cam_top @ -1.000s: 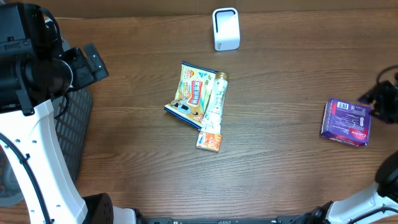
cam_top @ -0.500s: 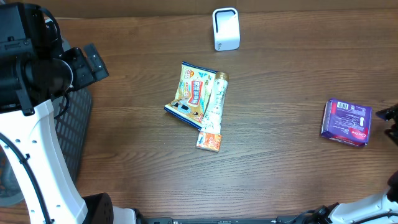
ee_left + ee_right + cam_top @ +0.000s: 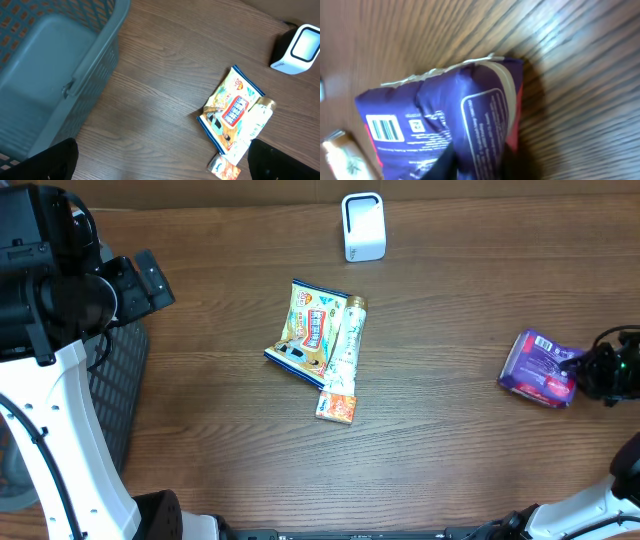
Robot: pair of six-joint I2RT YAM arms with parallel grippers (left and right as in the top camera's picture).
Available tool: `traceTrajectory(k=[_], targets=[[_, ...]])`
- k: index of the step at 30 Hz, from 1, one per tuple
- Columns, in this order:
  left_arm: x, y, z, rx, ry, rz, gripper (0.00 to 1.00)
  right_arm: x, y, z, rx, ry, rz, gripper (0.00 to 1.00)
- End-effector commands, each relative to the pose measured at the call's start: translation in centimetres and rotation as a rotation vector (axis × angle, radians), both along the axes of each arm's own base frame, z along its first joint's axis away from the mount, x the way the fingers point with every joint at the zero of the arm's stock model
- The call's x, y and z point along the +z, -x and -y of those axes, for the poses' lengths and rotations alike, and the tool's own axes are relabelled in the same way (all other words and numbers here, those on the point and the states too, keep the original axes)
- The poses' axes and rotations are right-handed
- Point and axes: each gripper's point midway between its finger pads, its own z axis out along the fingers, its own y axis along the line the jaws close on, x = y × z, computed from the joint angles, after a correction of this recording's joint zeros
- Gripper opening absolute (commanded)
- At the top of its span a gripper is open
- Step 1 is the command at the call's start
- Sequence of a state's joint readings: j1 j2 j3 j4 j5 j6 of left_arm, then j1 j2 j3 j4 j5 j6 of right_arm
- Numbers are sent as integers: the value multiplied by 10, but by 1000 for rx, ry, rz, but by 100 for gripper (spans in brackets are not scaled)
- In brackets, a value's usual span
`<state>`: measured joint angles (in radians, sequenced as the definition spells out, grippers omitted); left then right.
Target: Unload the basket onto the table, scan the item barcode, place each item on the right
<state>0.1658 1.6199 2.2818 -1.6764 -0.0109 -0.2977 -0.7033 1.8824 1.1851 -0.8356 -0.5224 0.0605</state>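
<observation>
At the far right edge of the tabletop, right end effector clamped on the right rim of the purple packet, packet tilted with barcode showing, likely for carrying to the white scanner well apart; left end effector hangs wide open.

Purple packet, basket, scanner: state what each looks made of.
The purple packet looks like thin glossy plastic film: it creases, catches light, and has a crimped seam on one edge. The basket seems moulded plastic, matt grey-blue, with lattice walls. The scanner is probably hard plastic, a smooth white shell, though too small to be sure.
</observation>
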Motion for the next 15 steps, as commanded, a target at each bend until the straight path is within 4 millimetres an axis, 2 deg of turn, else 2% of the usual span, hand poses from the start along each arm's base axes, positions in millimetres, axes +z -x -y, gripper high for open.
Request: traceTrajectory(k=[1,5,11,15], targets=[[-2,-1,-1,14,12,-6,100,5,-3,-10,20,-31,21,4],[-2,-1,-1,14,12,-6,100,20,-8,-9,22,-48,28,4],[-2,-1,-1,14,12,-6,100,61,-12,-7,70,-7,-25,4],[-2,-1,-1,14,12,-5,100,78,-11,-21,153,92,-132,5]])
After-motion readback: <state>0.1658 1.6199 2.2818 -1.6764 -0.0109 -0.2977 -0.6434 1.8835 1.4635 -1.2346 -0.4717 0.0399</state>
